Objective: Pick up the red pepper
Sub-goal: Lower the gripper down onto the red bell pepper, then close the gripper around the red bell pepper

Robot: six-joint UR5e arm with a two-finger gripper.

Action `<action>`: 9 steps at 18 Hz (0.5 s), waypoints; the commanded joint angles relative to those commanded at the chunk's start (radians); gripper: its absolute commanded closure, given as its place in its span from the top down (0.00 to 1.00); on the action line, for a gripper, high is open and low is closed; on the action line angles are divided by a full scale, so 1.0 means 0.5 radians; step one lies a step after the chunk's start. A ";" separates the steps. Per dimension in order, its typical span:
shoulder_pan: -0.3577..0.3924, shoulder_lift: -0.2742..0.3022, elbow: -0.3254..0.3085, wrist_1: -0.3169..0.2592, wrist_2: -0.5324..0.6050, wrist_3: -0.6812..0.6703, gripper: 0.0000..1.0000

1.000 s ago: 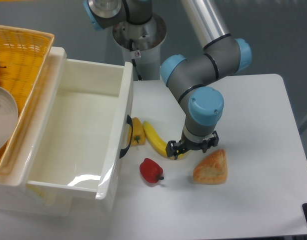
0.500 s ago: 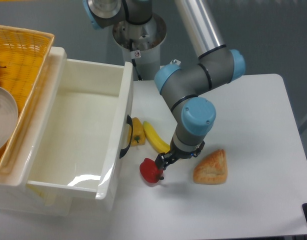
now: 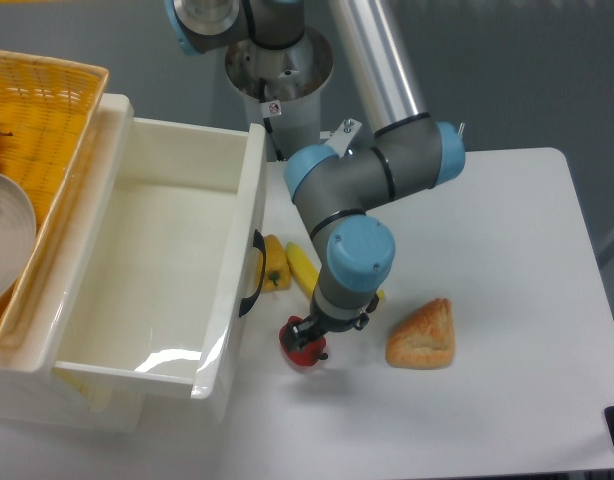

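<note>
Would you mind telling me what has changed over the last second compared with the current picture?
The gripper swung left, from over the banana's end to directly above the red pepper, now partly covering it. The jaws have not closed. The pepper, banana, small yellow-orange pepper, bread slice and white bin stayed put.

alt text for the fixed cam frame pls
The robot's hand hovers right over the red pepper on the white table, beside a banana, a bread wedge and a white bin.
</note>
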 joint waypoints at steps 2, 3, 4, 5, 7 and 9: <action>-0.012 -0.018 0.000 0.003 0.003 0.003 1.00; -0.012 -0.027 0.003 0.003 0.003 0.003 1.00; -0.012 -0.034 0.006 0.006 0.003 0.006 1.00; -0.012 -0.043 0.006 0.015 0.003 0.003 1.00; -0.015 -0.055 0.006 0.028 0.003 0.003 1.00; -0.018 -0.070 0.003 0.040 0.003 0.003 1.00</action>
